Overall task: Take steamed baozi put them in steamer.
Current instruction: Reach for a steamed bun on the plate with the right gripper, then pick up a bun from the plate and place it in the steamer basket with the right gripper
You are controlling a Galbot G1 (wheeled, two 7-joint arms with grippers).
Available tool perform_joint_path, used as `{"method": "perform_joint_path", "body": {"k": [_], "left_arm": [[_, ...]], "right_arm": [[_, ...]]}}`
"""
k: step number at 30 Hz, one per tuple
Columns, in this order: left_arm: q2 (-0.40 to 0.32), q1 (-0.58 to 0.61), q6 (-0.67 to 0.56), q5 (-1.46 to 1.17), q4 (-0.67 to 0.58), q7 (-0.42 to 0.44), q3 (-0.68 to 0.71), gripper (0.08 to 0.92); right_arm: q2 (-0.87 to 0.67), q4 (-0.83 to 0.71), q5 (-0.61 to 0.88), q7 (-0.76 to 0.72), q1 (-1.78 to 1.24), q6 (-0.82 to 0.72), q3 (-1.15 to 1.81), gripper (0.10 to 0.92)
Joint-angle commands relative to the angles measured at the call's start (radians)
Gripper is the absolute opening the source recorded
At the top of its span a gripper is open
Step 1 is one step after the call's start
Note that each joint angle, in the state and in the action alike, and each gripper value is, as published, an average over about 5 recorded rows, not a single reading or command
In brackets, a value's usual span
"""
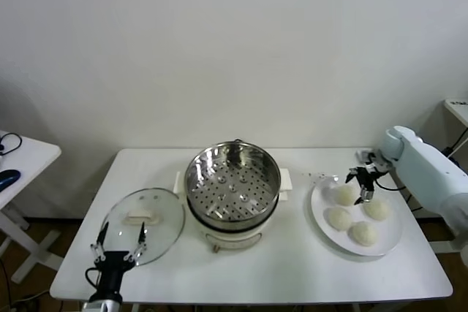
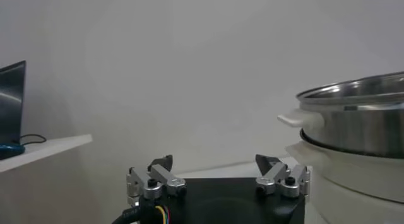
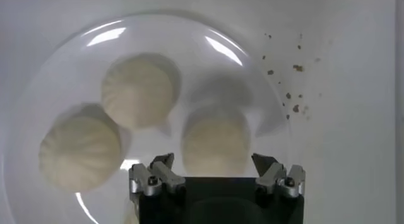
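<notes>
Right gripper (image 1: 363,182) hangs with jaws spread over the baozi (image 3: 215,141) directly beneath it on the plate (image 1: 390,237). Descend straight, close gently around its sides. Left gripper (image 1: 117,243), jaws spread, idles beside the glass lid (image 1: 165,212); steamer (image 1: 272,198) is empty.

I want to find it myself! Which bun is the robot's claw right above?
Look at the white plate right of the shiny steamer. Four buns sit there. It's the bun nearest the steamer and farthest back, the only one under the open right gripper.
</notes>
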Motion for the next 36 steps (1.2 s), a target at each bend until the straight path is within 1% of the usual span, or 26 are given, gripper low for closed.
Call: {"method": "perform_joint_path", "body": {"k": [1, 9, 16, 23, 29, 36], "left_arm": [[-0.001, 0.001, 0.0, 0.0, -0.001, 0.0, -0.001, 0.823], [0.0, 0.006, -0.005, -0.002, 0.003, 0.0, -0.006, 0.823], [0.0, 0.008, -0.006, 0.0, 0.002, -0.001, -0.005, 0.823], [-0.001, 0.014, -0.01, 0.0, 0.002, -0.001, -0.006, 0.823], [-0.002, 0.018, -0.011, -0.001, -0.002, -0.001, -0.008, 0.823], [-0.003, 0.021, -0.011, 0.002, -0.006, 0.001, -0.008, 0.823]], "right_arm": [[0.036, -0.048, -0.061, 0.006, -0.014, 0.02, 0.051, 0.823], [0.04, -0.051, -0.078, 0.004, -0.015, 0.02, 0.064, 0.813], [0.039, -0.047, -0.075, 0.005, -0.018, 0.021, 0.07, 0.697], [0.029, -0.031, -0.062, 0.002, -0.016, 0.022, 0.066, 0.653], [-0.015, 0.073, 0.035, -0.009, 0.04, 0.013, -0.032, 0.641], [-0.082, 0.302, 0.182, -0.022, 0.244, 0.022, -0.268, 0.629]]}}
